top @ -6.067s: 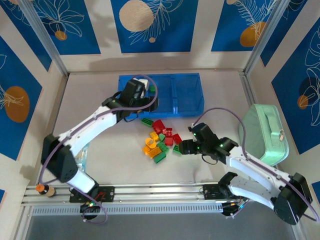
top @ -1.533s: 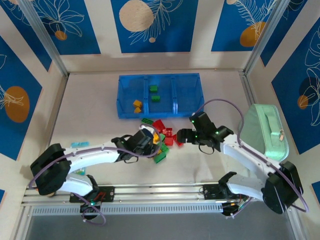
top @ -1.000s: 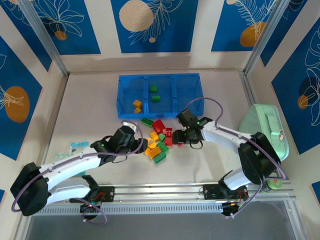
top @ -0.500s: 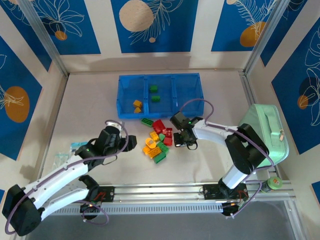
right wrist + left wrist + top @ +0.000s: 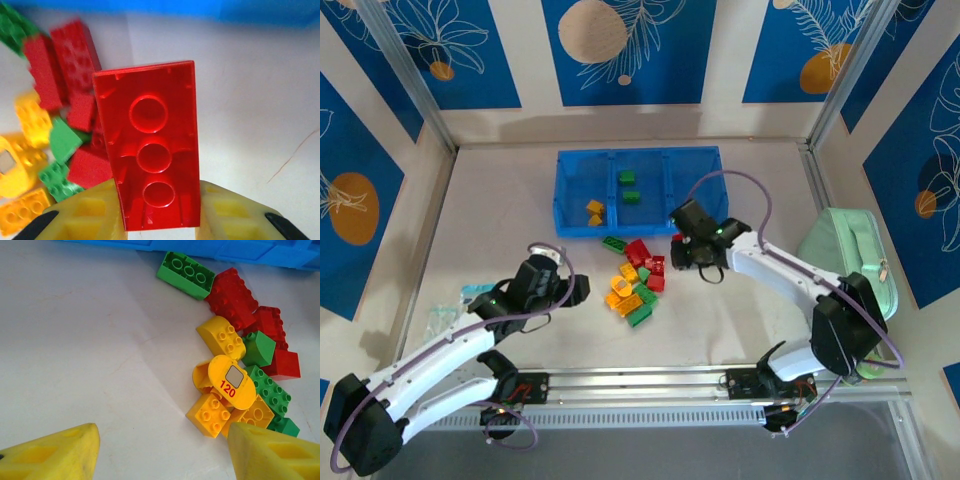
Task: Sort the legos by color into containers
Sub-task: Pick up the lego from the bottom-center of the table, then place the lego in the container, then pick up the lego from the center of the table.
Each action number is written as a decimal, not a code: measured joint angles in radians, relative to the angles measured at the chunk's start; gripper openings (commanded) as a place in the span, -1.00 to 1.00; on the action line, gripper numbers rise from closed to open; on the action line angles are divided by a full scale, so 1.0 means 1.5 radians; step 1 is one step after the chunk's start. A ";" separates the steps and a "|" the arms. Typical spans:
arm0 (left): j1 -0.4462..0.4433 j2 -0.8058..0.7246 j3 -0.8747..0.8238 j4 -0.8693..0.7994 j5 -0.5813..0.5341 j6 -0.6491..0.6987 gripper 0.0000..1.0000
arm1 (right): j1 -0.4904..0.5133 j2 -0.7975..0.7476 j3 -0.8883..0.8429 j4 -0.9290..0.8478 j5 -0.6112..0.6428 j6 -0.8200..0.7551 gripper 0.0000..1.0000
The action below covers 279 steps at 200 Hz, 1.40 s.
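Legos — studded blocks, glossy, some curved — 3 colors.

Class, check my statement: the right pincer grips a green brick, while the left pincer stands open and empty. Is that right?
Not quite. The right wrist view shows the right pincer gripping a red brick; the left pincer does stand open and empty.
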 measured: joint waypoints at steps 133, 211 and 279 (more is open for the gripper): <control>0.000 -0.118 -0.004 -0.073 0.014 0.023 0.37 | -0.091 0.175 0.239 -0.005 -0.011 -0.073 0.66; 0.000 -0.045 -0.023 -0.033 0.029 0.025 0.37 | 0.082 0.102 -0.002 0.019 -0.013 0.054 0.68; 0.000 -0.047 -0.032 -0.019 0.032 0.024 0.36 | 0.115 0.156 -0.025 0.067 -0.042 0.107 0.62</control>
